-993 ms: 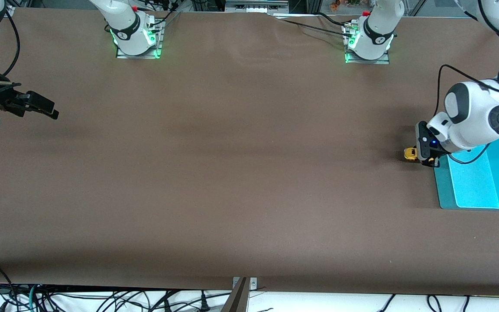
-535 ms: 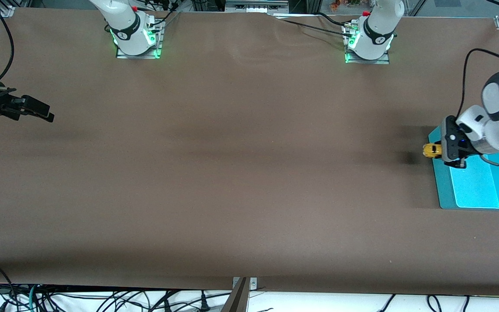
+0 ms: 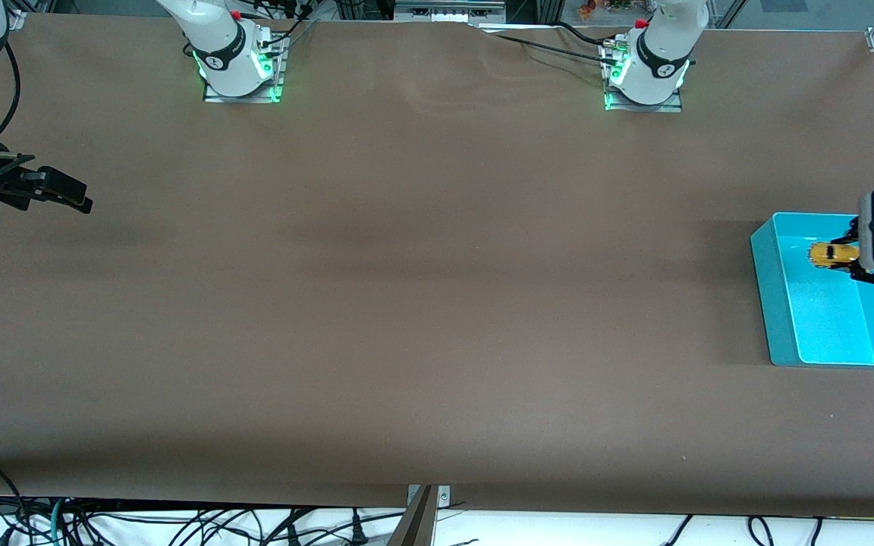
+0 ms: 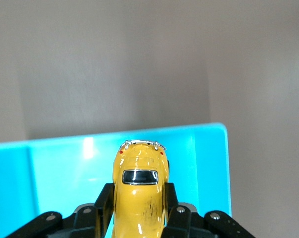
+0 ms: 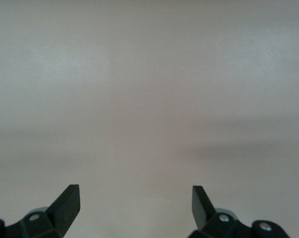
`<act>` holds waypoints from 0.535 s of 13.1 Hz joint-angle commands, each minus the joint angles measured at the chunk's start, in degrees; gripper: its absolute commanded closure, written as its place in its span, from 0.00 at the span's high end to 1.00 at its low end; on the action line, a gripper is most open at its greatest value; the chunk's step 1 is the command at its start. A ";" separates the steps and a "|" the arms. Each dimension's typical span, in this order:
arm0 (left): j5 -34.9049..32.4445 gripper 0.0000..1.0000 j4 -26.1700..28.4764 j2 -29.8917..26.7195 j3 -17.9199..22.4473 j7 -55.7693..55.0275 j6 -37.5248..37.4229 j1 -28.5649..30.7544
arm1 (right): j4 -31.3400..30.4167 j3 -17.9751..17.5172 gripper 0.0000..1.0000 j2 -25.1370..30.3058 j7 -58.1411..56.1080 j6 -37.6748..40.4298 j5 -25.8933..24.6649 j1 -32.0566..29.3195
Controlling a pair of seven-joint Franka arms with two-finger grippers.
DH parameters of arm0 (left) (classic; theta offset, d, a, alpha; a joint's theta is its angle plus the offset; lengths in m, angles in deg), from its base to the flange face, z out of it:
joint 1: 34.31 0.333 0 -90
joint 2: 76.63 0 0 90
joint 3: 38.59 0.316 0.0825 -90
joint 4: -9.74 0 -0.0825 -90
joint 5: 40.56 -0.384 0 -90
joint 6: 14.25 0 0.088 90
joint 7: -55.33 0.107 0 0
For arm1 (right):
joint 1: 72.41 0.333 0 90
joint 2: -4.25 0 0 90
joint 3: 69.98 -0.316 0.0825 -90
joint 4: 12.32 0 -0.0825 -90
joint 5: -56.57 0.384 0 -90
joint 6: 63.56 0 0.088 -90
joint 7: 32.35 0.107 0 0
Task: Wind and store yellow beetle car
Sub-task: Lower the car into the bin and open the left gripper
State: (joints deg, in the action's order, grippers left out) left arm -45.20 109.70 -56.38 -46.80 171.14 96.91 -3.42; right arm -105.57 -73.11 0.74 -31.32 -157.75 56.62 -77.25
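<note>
The yellow beetle car [image 3: 831,254] is tiny, bright yellow with dark windows. My left gripper [image 3: 850,256] is shut on it and holds it up over the cyan bin [image 3: 778,303] at the left arm's end of the table. In the left wrist view the yellow beetle car [image 4: 139,186] sits between the two black fingers [image 4: 103,203], with the cyan bin [image 4: 60,173] under it. My right gripper [image 3: 77,197] is open and empty, and it waits over bare table at the right arm's end; the right wrist view shows its fingertips [image 5: 70,201] wide apart over the brown surface.
The table [image 3: 422,288] is covered with a brown mat. The two arm bases [image 3: 236,61] stand along the edge farthest from the front camera. Cables hang below the table edge nearest the front camera.
My left gripper has lifted the yellow car from the table beside the bin and carried it toward the left arm's end, over the bin. The right gripper has barely shifted.
</note>
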 commanded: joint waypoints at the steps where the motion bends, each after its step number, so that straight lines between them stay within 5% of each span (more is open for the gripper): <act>1: -1.51 0.31 -4.33 6.11 -0.67 1.18 2.28 0.66 | 1.58 -0.29 1.00 -0.53 -0.86 1.46 -0.67 0.01; 7: -1.51 0.31 -3.37 12.71 1.87 0.82 9.85 1.01 | 1.58 -0.21 1.00 -0.53 -1.12 1.63 -0.75 0.01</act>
State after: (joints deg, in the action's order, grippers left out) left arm -45.45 107.70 -45.25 -45.86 171.65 105.80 -2.53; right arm -105.56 -73.15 0.73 -31.50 -157.53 56.62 -77.24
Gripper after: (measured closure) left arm 0.551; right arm 0.000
